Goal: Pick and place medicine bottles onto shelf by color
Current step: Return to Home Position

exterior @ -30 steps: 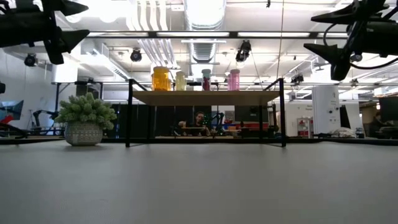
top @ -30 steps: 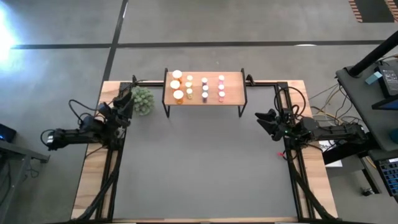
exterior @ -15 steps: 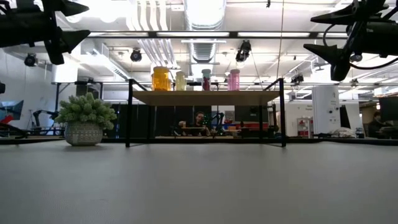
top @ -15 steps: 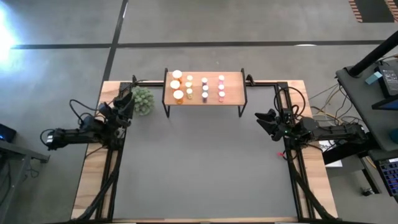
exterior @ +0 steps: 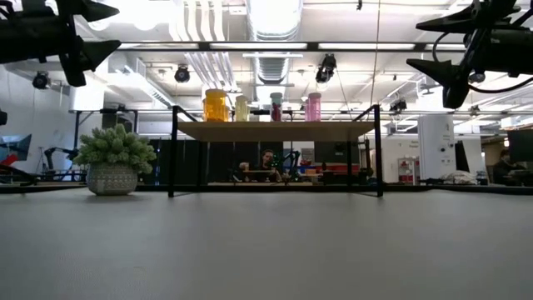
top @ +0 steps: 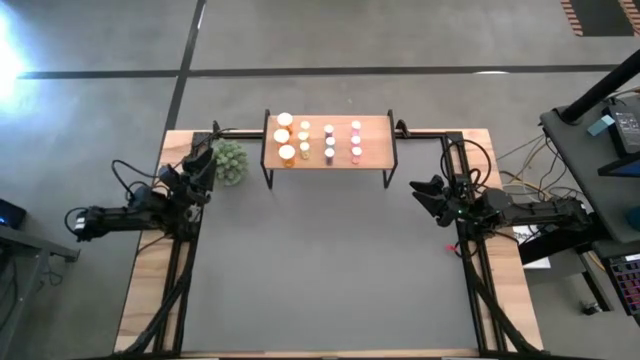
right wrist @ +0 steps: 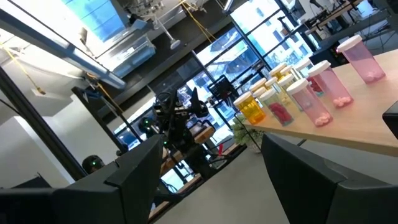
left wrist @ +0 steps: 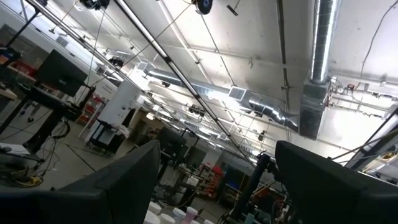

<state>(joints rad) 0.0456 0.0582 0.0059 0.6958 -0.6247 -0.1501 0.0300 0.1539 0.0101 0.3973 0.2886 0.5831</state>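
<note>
While beneath ducts (exterior: 271, 65), shelf (top: 378, 140) on table (top: 330, 270).

At my tabletop's (top: 320, 270) far edge stands the shelf (top: 378, 135), bottles (top: 329, 141) in rows on it, the plant (top: 231, 161) just beside its left end.

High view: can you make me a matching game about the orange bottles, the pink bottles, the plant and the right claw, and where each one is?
Things:
1. orange bottles
2. pink bottles
3. potted plant
4. right claw

Places:
A. on the table, between the left claw and the shelf
B. shelf row farthest from the plant
C. open, above the table, off the shelf's pink end
D. shelf row nearest the plant

Pairs: 1-D, 2-B, 3-A, 4-C
</note>
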